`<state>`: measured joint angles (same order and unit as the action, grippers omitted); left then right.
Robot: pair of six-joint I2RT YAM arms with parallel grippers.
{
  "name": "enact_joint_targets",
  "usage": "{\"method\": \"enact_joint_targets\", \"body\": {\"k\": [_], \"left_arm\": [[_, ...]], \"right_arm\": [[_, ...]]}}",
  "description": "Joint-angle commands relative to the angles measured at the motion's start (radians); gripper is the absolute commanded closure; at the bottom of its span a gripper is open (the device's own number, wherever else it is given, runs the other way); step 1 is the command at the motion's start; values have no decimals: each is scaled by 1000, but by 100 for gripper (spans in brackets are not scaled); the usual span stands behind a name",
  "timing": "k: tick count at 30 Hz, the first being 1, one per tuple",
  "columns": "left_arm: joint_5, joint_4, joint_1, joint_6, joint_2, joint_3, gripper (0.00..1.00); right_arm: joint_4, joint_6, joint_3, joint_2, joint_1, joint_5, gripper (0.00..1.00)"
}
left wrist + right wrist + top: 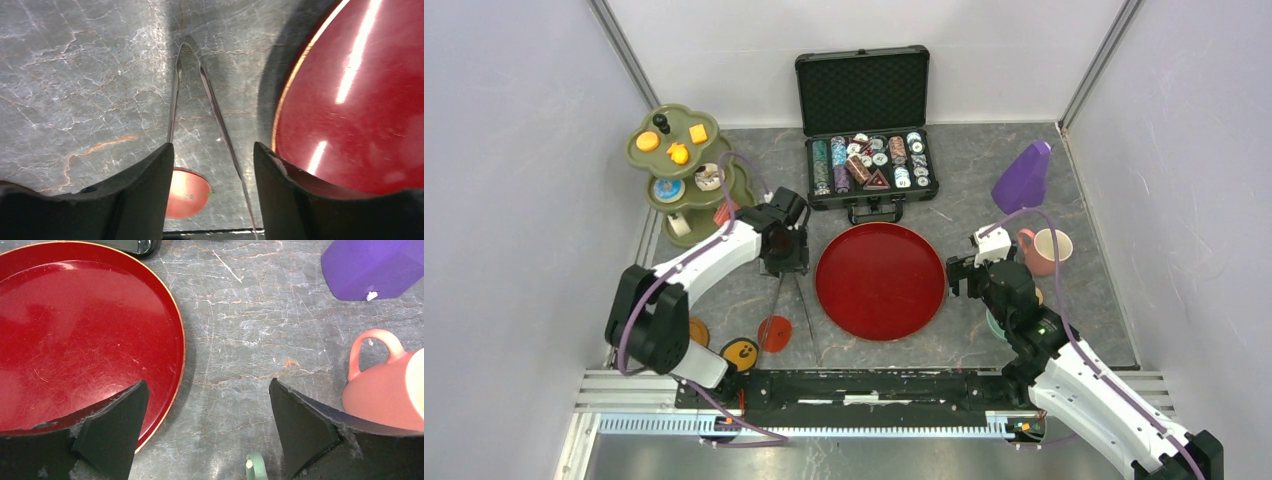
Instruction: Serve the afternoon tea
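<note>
The red tray (880,282) lies mid-table. At far left, the green tiered stand (656,158) carries orange biscuits (678,153). The right gripper (207,384) gapes wide over the table between the tray and a pink cup (385,395). The left gripper (212,147), jaws apart, straddles metal tongs (215,107) near an orange saucer (187,192).

Pink cup (1046,250), olive-green stand (692,158)
</note>
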<state>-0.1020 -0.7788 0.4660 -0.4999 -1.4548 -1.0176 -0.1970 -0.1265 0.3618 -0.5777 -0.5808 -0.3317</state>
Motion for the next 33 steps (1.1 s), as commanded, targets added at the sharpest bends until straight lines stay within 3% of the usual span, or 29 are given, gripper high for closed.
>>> {"method": "enact_joint_targets", "body": {"k": [1, 5, 9, 13, 22, 27, 33], "left_arm": [[-121, 14, 35, -59, -69, -15, 38], [-184, 7, 42, -57, -46, 5, 47], [-228, 3, 42, -50, 16, 56, 46], [-236, -12, 40, -54, -48, 73, 47], [-216, 41, 42, -67, -165, 59, 77], [-219, -5, 44, -50, -119, 46, 96], [-194, -72, 45, -69, 62, -22, 98]], "right_arm": [[29, 6, 8, 22, -4, 7, 2], [21, 5, 11, 21, -4, 6, 2], [33, 6, 4, 34, -4, 7, 2], [35, 7, 8, 19, -4, 7, 2], [33, 5, 5, 39, -3, 11, 2], [26, 1, 6, 57, -5, 13, 2], [37, 5, 4, 40, -4, 16, 2]]}}
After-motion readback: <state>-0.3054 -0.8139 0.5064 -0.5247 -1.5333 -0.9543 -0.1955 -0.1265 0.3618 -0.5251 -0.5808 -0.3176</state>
